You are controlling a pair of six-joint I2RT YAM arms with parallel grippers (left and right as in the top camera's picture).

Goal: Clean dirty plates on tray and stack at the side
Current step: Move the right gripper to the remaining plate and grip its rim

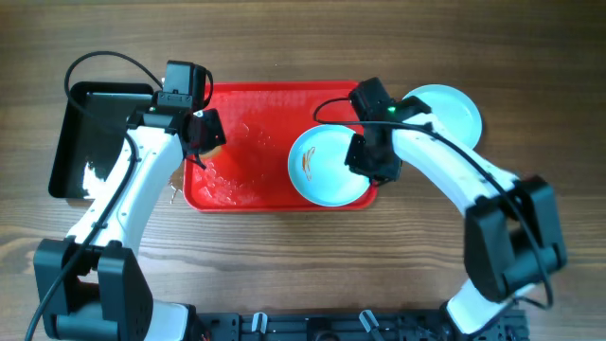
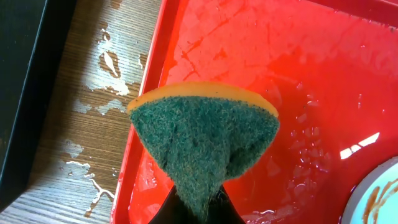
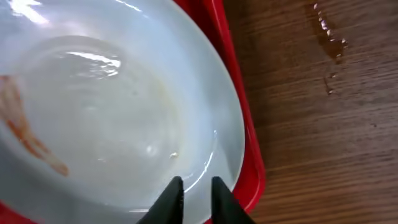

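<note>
Sponge (image 2: 205,134) in the left jaws, smeared plate (image 1: 327,169) below the right jaws.
The left jaws are clenched on the green-and-yellow sponge above the wet red tray (image 1: 248,156), left of centre. The right jaws are parted near the rim of the brown-smeared plate at the tray's lower-right corner. Another plate (image 1: 456,109) lies on the counter (image 1: 284,256), upper right.

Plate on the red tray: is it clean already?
No, the plate on the tray bears an orange-brown smear left of its centre in the overhead view.
</note>
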